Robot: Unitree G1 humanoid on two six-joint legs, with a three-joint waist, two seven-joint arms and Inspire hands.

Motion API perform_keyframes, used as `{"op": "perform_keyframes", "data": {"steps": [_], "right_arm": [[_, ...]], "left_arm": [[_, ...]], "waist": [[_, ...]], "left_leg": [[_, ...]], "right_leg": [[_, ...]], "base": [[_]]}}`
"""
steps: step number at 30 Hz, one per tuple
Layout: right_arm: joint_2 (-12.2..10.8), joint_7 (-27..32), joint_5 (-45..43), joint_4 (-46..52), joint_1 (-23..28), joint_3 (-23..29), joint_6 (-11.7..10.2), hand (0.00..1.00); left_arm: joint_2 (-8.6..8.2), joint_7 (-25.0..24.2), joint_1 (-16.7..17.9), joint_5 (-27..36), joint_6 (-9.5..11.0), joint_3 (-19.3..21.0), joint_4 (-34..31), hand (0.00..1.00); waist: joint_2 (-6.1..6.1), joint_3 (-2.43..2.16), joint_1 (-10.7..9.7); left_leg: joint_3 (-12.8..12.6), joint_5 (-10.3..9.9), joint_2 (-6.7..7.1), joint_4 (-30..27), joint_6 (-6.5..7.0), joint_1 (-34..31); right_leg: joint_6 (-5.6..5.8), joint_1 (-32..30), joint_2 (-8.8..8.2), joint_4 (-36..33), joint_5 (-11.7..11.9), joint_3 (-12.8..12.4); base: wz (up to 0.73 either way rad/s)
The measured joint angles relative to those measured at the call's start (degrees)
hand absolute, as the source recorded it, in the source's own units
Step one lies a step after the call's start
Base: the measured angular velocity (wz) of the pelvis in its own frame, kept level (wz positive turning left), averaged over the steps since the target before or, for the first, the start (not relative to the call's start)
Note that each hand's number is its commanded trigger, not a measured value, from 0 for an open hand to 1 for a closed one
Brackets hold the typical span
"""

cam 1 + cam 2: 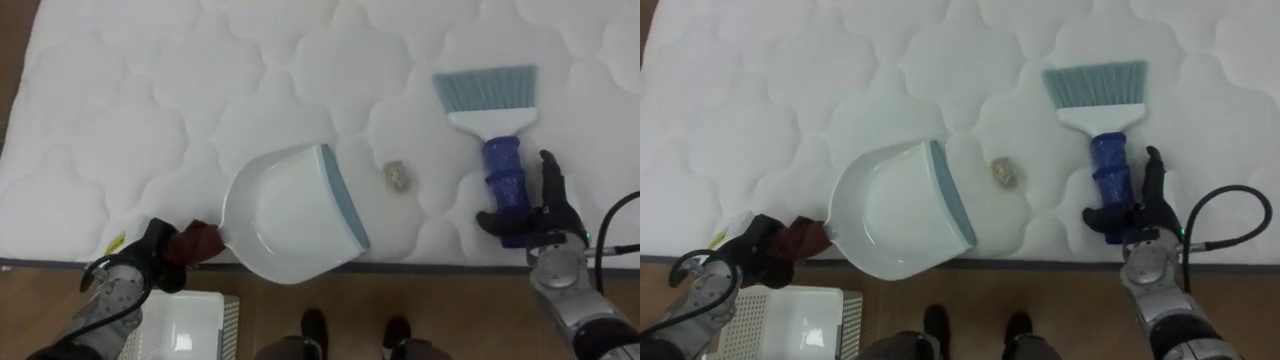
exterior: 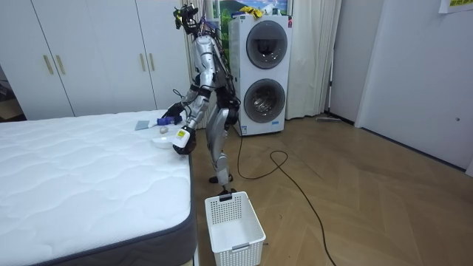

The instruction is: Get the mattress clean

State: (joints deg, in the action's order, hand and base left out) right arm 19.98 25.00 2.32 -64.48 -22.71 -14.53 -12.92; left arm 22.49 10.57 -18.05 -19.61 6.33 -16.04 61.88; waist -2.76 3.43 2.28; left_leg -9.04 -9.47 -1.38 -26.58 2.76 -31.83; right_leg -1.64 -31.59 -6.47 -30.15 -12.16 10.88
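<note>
1. At the near edge of the mattress (image 1: 150, 100), the left hand (image 1: 135, 262) is curled round the brown handle of the white dustpan (image 1: 280, 225), which lies flat on the quilting.
2. The right hand (image 1: 540, 215) is open at the lower end of the blue handle of the hand brush (image 1: 495, 110). The brush's long axis runs almost straight away from the robot, bristles at the far end.
3. A small crumpled wad (image 1: 396, 176) rests on the mattress between the two, just beside the dustpan's grey-blue lip, which faces it.
4. The bristles sit beyond the wad and to its right (the right hand is the nearer one), so the sweep probably needs to pull leftward and back toward the pan's mouth.
</note>
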Motion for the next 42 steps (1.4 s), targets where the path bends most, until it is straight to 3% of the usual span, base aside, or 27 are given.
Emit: {"op": "perform_keyframes", "data": {"steps": [9, 20, 21, 24, 29, 33, 42], "right_arm": [[0.4, -2.7, 0.2, -3.0, -1.7, 0.0, 0.6, 0.00], [0.9, -5.1, 0.7, -4.7, -3.4, 0.0, 2.5, 0.00], [0.9, -5.2, 0.7, -4.7, -3.5, 0.0, 2.6, 0.12], [0.9, -5.2, 0.7, -4.7, -3.5, 0.0, 2.8, 1.00], [1.8, -3.8, 0.7, -5.1, -4.0, 0.1, 3.6, 1.00], [4.4, -2.8, 0.6, -6.8, -5.3, 0.3, 4.9, 1.00], [4.6, -1.4, 0.2, -9.0, -5.2, 1.3, 7.0, 1.00]], "left_arm": [[0.02, -1.3, 0.0, -0.1, -0.2, -1.1, -0.2, 1.00], [0.06, -2.1, -0.2, -0.1, -2.1, -2.9, -1.3, 1.00], [0.06, -2.3, -0.2, -0.1, -2.3, -2.9, -1.3, 1.00], [0.06, -2.3, -0.3, -0.1, -2.6, -3.0, -1.3, 1.00], [0.06, -2.3, -0.5, -0.1, -3.1, -3.1, -1.5, 1.00], [0.06, -2.3, -0.5, -0.1, -3.9, -3.2, -2.4, 1.00], [0.06, -2.3, -0.7, -0.2, -4.8, -3.3, -2.4, 1.00]], "waist": [[-0.19, 0.10, 0.0], [-0.21, 0.11, 0.1], [-0.21, 0.11, 0.1], [-0.22, 0.11, 0.2], [-0.24, 0.12, 0.7], [-0.24, 0.12, 1.1], [-0.21, 0.11, 1.0]], "left_leg": [[0.4, -0.1, 0.04, -0.2, 0.09, 0.4], [0.2, -0.1, 0.12, -0.8, 0.14, 0.5], [0.2, -0.1, 0.09, -1.0, 0.14, 0.5], [0.2, -0.1, 0.02, -1.1, 0.12, 0.5], [0.2, -0.1, -0.01, -1.2, 0.11, 0.5], [0.3, -0.2, -0.01, -1.3, 0.03, 0.4], [0.3, -0.4, 0.09, -1.1, -0.14, 0.3]], "right_leg": [[0.00, 0.6, -0.19, -0.5, 0.0, 0.5], [-0.04, 0.7, -0.59, -1.6, -0.5, 0.6], [-0.11, 0.6, -0.59, -1.6, -0.6, 0.6], [-0.24, 0.6, -0.55, -1.8, -0.7, 0.6], [-0.26, 0.7, -0.51, -1.8, -0.7, 0.6], [-0.24, 0.6, -0.42, -1.7, -0.8, 0.6], [-0.14, 0.5, -0.39, -1.7, -1.2, 0.4]], "base": [[0.02], [0.01], [0.00], [0.00], [0.00], [0.00], [0.00]]}}
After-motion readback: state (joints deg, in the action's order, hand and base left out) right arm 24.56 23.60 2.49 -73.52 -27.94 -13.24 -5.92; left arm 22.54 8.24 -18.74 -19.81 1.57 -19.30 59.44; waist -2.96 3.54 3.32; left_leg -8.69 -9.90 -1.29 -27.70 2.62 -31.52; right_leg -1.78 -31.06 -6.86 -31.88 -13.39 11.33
